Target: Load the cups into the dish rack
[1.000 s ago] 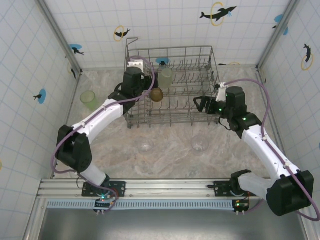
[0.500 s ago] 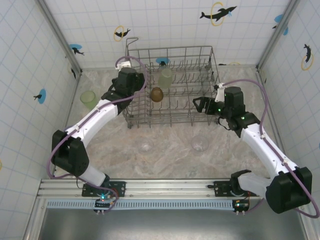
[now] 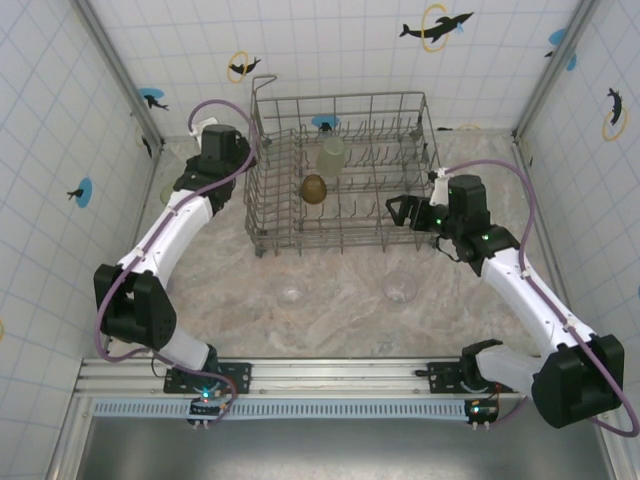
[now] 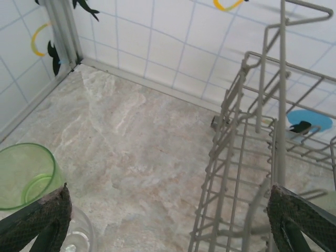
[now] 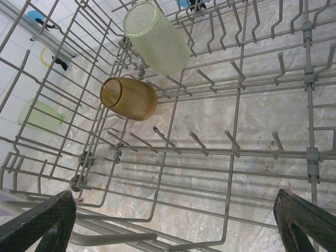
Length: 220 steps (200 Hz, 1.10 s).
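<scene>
Cups (image 3: 313, 188) are partly loaded: a pale cup (image 5: 157, 37) and an amber cup (image 5: 128, 98) lie in the dish rack (image 3: 340, 235), a green cup (image 4: 23, 176) and clear cups (image 3: 399, 288) wait on the table (image 3: 340, 300), and the left gripper (image 4: 168, 210) and right gripper (image 5: 173, 210) stand spread wide, empty.

amber cup (image 3: 314, 188), pale cup (image 3: 331, 156), inside dish rack (image 3: 345, 232)

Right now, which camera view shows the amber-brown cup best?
The right wrist view: the amber-brown cup is large, lying on its side among the tines of the dish rack, its mouth visible. The top external view shows it small, a brown spot inside the rack.
</scene>
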Available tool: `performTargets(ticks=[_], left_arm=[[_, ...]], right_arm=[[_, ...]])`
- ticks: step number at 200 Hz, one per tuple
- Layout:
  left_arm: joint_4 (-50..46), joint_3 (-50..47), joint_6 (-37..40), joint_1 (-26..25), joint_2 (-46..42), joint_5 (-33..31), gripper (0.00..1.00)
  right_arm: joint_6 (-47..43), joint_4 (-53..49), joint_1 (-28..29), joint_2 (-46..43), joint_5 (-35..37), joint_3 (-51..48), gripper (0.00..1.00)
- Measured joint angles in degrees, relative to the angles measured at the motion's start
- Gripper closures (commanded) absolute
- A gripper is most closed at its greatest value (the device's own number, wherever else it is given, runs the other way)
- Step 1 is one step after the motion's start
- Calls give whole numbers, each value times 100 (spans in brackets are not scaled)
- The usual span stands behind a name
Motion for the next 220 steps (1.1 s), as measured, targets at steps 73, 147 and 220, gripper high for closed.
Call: performTargets(ticks=[73,147,220], left_arm=[[-216,184,-282,651,422,168,2],[-485,249,-431,1604,551,492,2],[-254,-162,-586,2218,452,776,2]], right_arm=[[-20,-52,11,-63,-2,-101,0],[-42,7,11,-61,2,-354,0],[-129,94,7,44,-17,-361,0]])
